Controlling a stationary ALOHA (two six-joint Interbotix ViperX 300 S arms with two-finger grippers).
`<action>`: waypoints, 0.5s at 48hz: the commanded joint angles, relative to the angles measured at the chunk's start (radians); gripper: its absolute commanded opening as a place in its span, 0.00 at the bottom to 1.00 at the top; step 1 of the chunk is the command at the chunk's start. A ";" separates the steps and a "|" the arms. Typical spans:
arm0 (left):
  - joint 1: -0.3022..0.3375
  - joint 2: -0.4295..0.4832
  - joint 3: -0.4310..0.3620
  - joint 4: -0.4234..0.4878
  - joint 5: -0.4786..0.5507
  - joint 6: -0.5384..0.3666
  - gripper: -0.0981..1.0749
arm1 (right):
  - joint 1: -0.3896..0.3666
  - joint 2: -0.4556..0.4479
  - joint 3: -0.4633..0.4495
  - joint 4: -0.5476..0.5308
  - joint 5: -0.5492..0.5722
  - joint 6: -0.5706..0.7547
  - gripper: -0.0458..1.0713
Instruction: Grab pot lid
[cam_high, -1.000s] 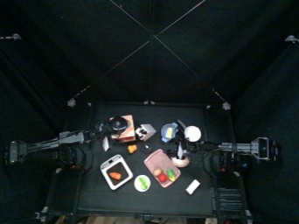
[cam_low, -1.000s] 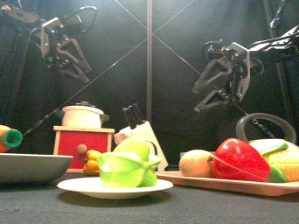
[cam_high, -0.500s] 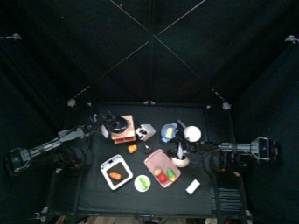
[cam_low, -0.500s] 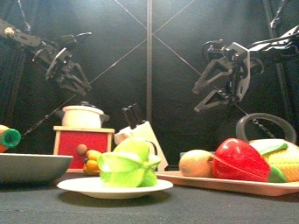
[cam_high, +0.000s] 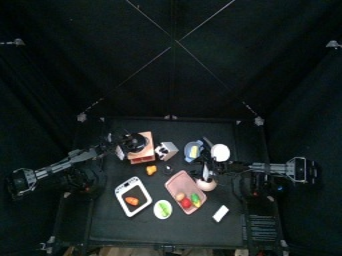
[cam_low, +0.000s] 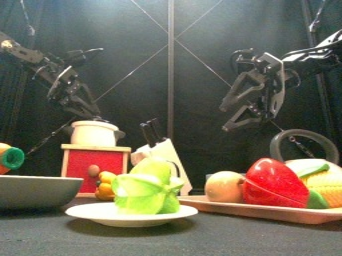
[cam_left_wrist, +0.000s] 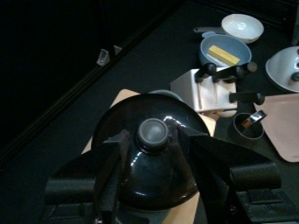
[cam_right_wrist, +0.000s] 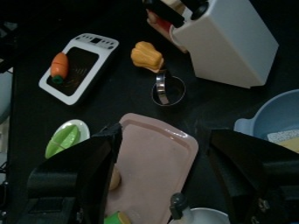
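The pot lid (cam_left_wrist: 153, 131) is a small round dark lid with a pale shiny knob, sitting on a pot atop a red stand (cam_low: 94, 160). It shows as a dark circle (cam_high: 134, 143) in the top view. My left gripper (cam_left_wrist: 163, 157) hangs open just above it, a jaw to each side of the knob, touching nothing. In the front view this gripper (cam_low: 80, 100) slants down from the left over the cream pot (cam_low: 94, 133). My right gripper (cam_right_wrist: 166, 149) stands open and empty over a pink tray (cam_right_wrist: 152, 162), high at the right (cam_low: 254, 110).
A white knife block (cam_left_wrist: 216, 87) stands close beside the pot. Beyond it are a bluish bowl with yellow inside (cam_left_wrist: 228, 52) and a white pan (cam_left_wrist: 243, 24). A white tray with a carrot (cam_right_wrist: 73, 63), a plate of green pieces (cam_low: 134, 210) and a red pepper (cam_low: 274, 182) fill the front.
My left arm has come down from high at the left, and its open gripper now sits lower, just over the pot. The right arm has not moved.
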 joint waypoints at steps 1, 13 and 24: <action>0.002 -0.002 -0.011 0.002 -0.011 0.000 0.81 | -0.005 -0.005 -0.028 0.000 -0.009 -0.002 0.92; 0.015 0.009 -0.008 0.009 -0.026 0.002 0.81 | -0.008 0.018 -0.040 0.000 -0.009 -0.002 0.92; 0.018 0.031 -0.009 0.014 -0.037 0.002 0.81 | -0.009 0.028 -0.044 -0.005 -0.008 -0.002 0.92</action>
